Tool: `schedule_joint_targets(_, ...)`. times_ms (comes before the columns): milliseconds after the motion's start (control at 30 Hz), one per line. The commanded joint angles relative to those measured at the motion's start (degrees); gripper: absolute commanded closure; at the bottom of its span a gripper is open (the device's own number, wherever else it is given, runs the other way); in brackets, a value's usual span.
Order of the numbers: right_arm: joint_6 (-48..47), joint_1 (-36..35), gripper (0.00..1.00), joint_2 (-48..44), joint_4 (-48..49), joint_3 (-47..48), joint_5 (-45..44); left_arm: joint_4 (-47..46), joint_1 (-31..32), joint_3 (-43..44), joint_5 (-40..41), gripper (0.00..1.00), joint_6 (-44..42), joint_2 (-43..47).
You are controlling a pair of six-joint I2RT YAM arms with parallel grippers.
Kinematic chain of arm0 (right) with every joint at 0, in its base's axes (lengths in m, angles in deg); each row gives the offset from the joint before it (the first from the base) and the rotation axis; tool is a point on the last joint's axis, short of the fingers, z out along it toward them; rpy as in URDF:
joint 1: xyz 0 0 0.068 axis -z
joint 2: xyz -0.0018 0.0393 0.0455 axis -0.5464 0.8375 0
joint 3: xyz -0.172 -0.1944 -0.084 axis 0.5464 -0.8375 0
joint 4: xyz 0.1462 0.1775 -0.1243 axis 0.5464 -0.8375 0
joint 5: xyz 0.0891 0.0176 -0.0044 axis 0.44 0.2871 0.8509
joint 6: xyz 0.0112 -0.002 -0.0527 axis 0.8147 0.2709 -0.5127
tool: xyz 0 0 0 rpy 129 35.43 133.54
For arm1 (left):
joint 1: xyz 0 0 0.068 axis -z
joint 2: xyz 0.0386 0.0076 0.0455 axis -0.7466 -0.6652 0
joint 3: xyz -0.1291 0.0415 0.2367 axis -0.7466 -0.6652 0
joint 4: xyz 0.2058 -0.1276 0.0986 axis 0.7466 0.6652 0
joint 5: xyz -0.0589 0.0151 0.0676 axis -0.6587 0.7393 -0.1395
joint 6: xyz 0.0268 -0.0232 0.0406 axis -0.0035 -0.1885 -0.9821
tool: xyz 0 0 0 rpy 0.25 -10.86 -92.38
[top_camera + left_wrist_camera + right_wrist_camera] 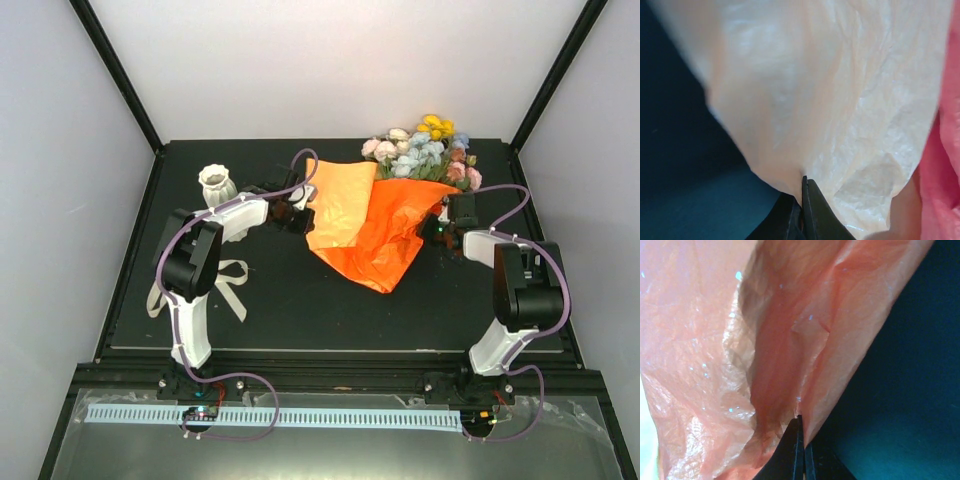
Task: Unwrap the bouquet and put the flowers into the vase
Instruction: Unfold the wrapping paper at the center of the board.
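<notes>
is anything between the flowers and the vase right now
Yes: the orange paper is wrapped round the stems of the flowers, and the left gripper, shut on the paper's left edge, sits between them and the vase.

The wrap of the bouquet (365,228) is thin orange paper, finely crinkled and creased, with a faint sheen and tiny glints. Close before my left hand (803,181), light comes through it pale, almost cream. The fingers (815,215) of that hand and of my right hand (801,419) look like smooth, dark, matt plastic. The counter (300,300) is flat matt black, the vase (216,186) is ribbed off-white with a dull finish, and the ribbon (230,272) looks like soft cream cloth.
</notes>
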Motion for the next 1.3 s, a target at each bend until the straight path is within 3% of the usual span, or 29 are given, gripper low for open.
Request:
schedule_joint_targets(0,0.27,0.6,0.99,-2.75,-1.04,-1.43,-8.2,3.5,-0.41,-1.45,12.07,0.98,1.75,1.49)
schedule_joint_targets(100,0.6,0.83,0.99,-2.93,-0.69,-1.88,-8.42,4.6,-0.41,-2.62,15.21,0.98,3.44,1.45)
schedule_joint_targets(333,-0.03,0.89,0.99,-2.3,-1.43,-0.71,-5.32,4.29,-0.11,-3.59,10.95,0.95,5.25,2.43)
schedule_joint_targets(400,0.15,0.84,0.97,-3.06,-3.63,0.14,-5.49,5.02,-0.09,-3.59,11.16,0.87,5.86,3.54)
schedule_joint_targets(533,0.57,0.9,0.78,-5.49,-10.47,2.42,-9.47,7.35,-0.09,-3.68,11.06,0.68,6.68,6.83)
schedule_joint_targets(667,1.48,0.81,0.67,-8.19,-17.82,4.09,-12.48,8.07,0.03,-4.62,9.28,0.5,5.84,11.74)
schedule_joint_targets(800,1.63,0.33,0.53,-11.54,-21.68,4.17,-11.82,6.66,1.08,-4.46,1.42,0.35,2.69,14.78)
schedule_joint_targets(1033,-2.88,-0.85,0.48,-20.09,-24.42,3.58,-7.58,-7.71,3.8,-6.97,-16.96,0.3,10.39,14.36)
schedule_joint_targets(1267,-4.71,-1.79,0.48,-27.56,-25.31,3.34,-4.43,-16.69,7.17,-5.94,-17.32,0.36,14.23,7.35)
